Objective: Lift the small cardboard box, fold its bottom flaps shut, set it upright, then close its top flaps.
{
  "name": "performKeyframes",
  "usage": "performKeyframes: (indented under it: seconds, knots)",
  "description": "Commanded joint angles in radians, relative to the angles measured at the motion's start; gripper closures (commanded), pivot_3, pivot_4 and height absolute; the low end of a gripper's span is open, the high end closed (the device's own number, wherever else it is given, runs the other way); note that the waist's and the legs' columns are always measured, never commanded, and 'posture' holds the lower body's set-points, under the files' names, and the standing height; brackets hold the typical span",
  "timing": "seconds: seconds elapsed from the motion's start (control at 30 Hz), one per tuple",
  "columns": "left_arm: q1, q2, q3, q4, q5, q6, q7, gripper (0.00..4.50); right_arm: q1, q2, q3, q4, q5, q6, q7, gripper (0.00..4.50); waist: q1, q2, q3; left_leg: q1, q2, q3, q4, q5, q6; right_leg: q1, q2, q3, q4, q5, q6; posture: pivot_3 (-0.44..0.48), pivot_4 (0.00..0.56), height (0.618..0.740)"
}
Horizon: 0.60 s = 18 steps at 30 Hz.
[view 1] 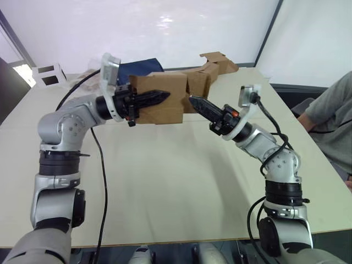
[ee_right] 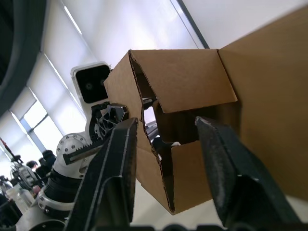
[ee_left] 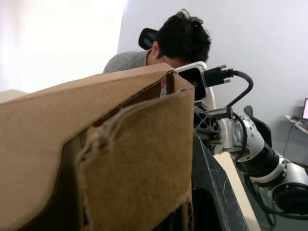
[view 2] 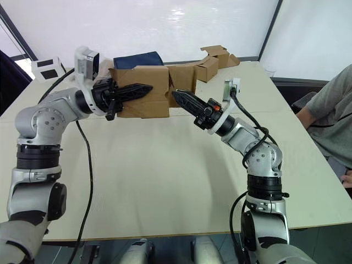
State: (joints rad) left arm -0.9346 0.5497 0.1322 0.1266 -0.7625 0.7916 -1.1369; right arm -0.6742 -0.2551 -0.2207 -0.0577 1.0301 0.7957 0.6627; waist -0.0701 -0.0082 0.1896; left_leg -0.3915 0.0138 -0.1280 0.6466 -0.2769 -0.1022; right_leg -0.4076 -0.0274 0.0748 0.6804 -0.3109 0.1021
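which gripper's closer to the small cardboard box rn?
Left. The left gripper lies against the small cardboard box, its fingers across the front wall, holding it off the table. The right gripper points at the box's right end, fingers open, just short of it.

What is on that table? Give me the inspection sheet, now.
Surface: pale table.
Job's things: small cardboard box, the flaps at one end partly folded, gap showing.
Clutter: brown box with cardboard strips, white box with black squares, dark blue bundle, all at the far edge.
Grippers: left gripper, jaws shut on the box; right gripper, jaws open, facing those flaps.
Cables: black cable trailing over the table.
Surroundings: person seated on the right.
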Motion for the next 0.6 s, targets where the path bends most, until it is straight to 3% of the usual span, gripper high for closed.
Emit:
performKeyframes:
  seconds: [0.03,0.27,0.4,0.53,0.6]
  knots:
    - [-0.018,0.01,0.024,-0.015,-0.028,0.007,-0.004,4.5,-0.003,0.002,-0.032,-0.04,0.046,-0.004,-0.013,2.66,0.0,0.0,0.0,0.0,0.0,0.0,0.0,0.0,0.0,0.0,0.0,0.0,0.0,0.0,0.0,0.0,0.15,0.74]
    - [-0.01,0.03,0.031,-0.013,-0.035,0.014,-0.009,4.5,-0.022,-0.115,-0.18,-0.007,0.245,0.075,-0.013,2.66,0.002,0.0,0.0,0.0,0.0,0.0,0.0,-0.001,0.002,0.0,0.0,0.0,0.0,0.0,0.0,0.0,0.15,0.74]
    - [-0.009,0.03,0.029,-0.015,-0.038,0.014,-0.009,4.5,-0.081,-0.136,-0.247,0.112,0.185,-0.029,-0.077,2.66,-0.002,0.0,0.0,0.0,0.0,0.0,0.0,-0.003,0.005,0.0,0.0,0.0,0.0,0.0,0.0,0.0,0.15,0.74]
    - [-0.011,0.026,0.025,-0.013,-0.036,0.01,-0.01,4.5,-0.116,-0.105,-0.219,0.184,0.088,-0.115,-0.112,2.66,-0.003,0.0,0.0,0.001,0.0,0.0,-0.001,-0.003,0.005,0.0,0.001,0.0,0.0,0.0,0.0,0.0,0.15,0.74]
    - [-0.014,0.023,0.023,-0.009,-0.033,0.007,-0.011,4.5,-0.122,-0.077,-0.187,0.212,0.038,-0.146,-0.114,3.18,-0.003,0.0,0.0,0.001,0.0,0.0,-0.001,-0.003,0.005,0.0,0.001,0.0,0.0,0.0,0.0,0.0,0.15,0.74]
